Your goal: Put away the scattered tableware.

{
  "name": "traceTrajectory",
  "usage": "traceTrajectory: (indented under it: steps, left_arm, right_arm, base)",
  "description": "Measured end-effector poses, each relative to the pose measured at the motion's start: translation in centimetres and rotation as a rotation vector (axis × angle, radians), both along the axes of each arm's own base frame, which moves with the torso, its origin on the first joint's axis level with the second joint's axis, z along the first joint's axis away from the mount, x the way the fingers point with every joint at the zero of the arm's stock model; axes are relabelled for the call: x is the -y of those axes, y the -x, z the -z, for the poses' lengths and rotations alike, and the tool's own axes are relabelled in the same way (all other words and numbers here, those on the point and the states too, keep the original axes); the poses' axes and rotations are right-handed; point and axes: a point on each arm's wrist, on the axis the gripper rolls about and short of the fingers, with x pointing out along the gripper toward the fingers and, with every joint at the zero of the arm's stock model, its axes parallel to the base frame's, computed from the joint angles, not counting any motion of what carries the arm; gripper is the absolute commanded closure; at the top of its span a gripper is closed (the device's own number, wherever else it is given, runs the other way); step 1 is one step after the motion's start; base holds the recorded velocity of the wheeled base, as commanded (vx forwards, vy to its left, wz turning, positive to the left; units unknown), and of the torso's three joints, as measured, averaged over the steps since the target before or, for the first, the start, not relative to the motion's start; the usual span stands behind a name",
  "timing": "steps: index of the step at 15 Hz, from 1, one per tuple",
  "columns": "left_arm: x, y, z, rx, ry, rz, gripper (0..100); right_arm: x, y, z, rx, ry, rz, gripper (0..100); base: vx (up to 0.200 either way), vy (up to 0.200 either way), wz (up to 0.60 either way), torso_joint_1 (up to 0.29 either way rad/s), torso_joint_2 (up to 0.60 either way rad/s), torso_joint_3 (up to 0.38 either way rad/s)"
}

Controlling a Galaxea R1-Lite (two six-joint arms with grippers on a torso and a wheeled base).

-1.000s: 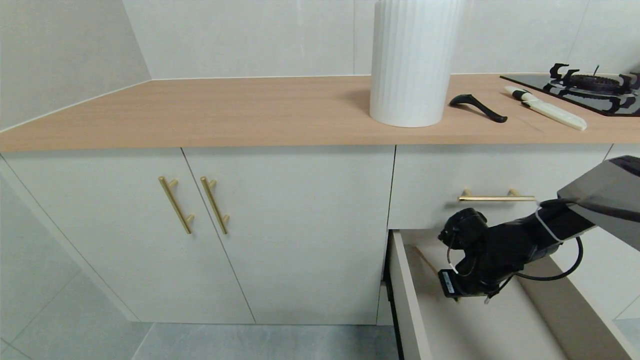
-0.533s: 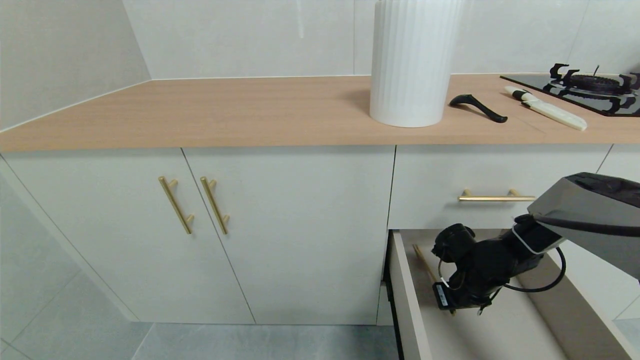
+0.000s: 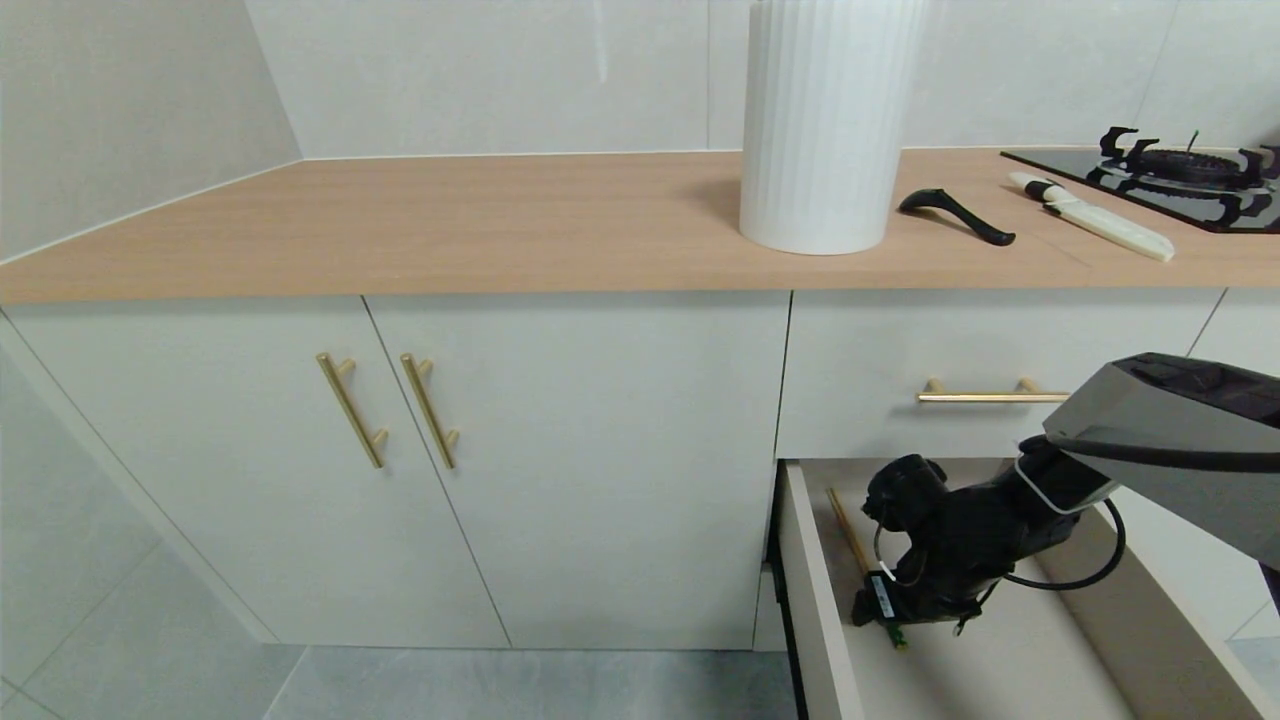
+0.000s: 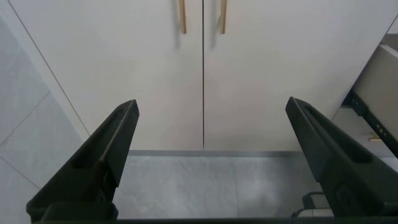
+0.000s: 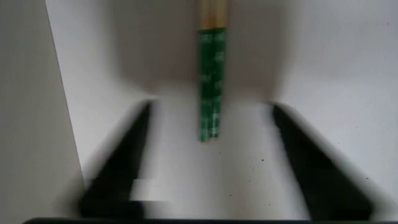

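A pair of wooden chopsticks (image 3: 848,535) with green ends (image 5: 211,93) lies on the floor of the open drawer (image 3: 810,590), along its left wall. My right gripper (image 3: 878,612) is down inside the drawer, just over the green ends. In the right wrist view it (image 5: 210,107) stands open, its fingers (image 5: 118,168) wide on either side of the chopsticks and not touching them. On the counter lie a black spoon (image 3: 955,215) and a white knife (image 3: 1090,215). My left gripper (image 4: 211,106) is open and holds nothing, facing the cabinet doors low down.
A tall white ribbed cylinder (image 3: 822,125) stands on the wooden counter (image 3: 450,220), left of the spoon. A black hob (image 3: 1190,170) is at the far right. A shut drawer with a brass handle (image 3: 990,397) sits above the open one. Double doors (image 4: 203,68) are left.
My right arm has gone lower inside the drawer, bringing the gripper down over the chopsticks' green ends. Nothing on the counter has moved.
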Motion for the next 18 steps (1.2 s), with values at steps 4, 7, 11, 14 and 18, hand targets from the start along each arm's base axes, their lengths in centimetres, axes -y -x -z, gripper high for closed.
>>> traceTrajectory:
  steps: [4, 7, 11, 14, 18]
  left_arm:
    - [0.0, 0.0, 0.0, 0.0, 0.0, 0.0, 0]
    - [0.0, 0.0, 0.0, 0.0, 0.0, 0.0, 0]
    - [0.0, 0.0, 0.0, 0.0, 0.0, 0.0, 0]
    - [0.0, 0.0, 0.0, 0.0, 0.0, 0.0, 0]
    - [0.0, 0.0, 0.0, 0.0, 0.0, 0.0, 0]
  right_arm:
    - [0.2, 0.7, -2.1, 0.031, -0.016, -0.002, 0]
    - [0.9, 1.7, -6.4, 0.12, -0.045, 0.001, 0]
    - [4.2, 3.7, -13.8, 0.302, -0.066, 0.022, 0]
    - [6.1, 5.6, -17.6, 0.414, -0.066, 0.031, 0]
    - [7.7, 7.1, -19.6, 0.487, -0.03, 0.013, 0]
  base:
    - [0.0, 0.0, 0.0, 0.0, 0.0, 0.0]
    - [0.0, 0.0, 0.0, 0.0, 0.0, 0.0]
    - [0.0, 0.0, 0.0, 0.0, 0.0, 0.0]
    - [0.0, 0.0, 0.0, 0.022, -0.07, -0.053]
    - [0.0, 0.0, 0.0, 0.133, -0.29, -0.248]
